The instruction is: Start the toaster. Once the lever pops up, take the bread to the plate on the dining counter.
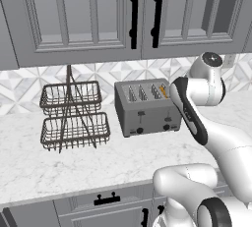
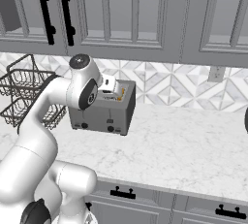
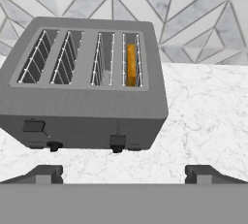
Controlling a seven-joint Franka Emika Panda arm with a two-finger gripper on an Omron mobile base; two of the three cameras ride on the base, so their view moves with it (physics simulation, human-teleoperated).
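Hand view looks down and forward onto the toaster [image 3: 85, 92], which stands on the grey-veined marble worktop [image 3: 208, 121] against the patterned tile backsplash [image 3: 193, 5]. My pincer [image 3: 124, 173] is released: its two dark fingertips [image 3: 46, 173] stand wide apart at the bottom of that view, with nothing between them and no contact with the toaster.

The bread [image 3: 131, 64] sits edge-up and low inside the rightmost of the four slots, only its golden top edge showing. I judge it is kept there because toasting has not finished or not begun; the pictures do not settle which.

The lever [image 3: 117, 141], the right-hand tab on the front face, sits low on that face, lower than its left-hand twin tab [image 3: 34, 126]. That low position suggests it is pressed down, though the slot travel is too small to read with certainty.

From the left base view the toaster [image 1: 146, 108] is beside a two-tier wire basket rack [image 1: 74, 115], and my forearm crosses in front of the toaster's right end. The pincer is held above and in front of the appliance, jaws spread, which suits either a downward push on the lever or a later reach into the slot for the bread.

Right base view: the hand hovers over the toaster [image 2: 104, 109] top.
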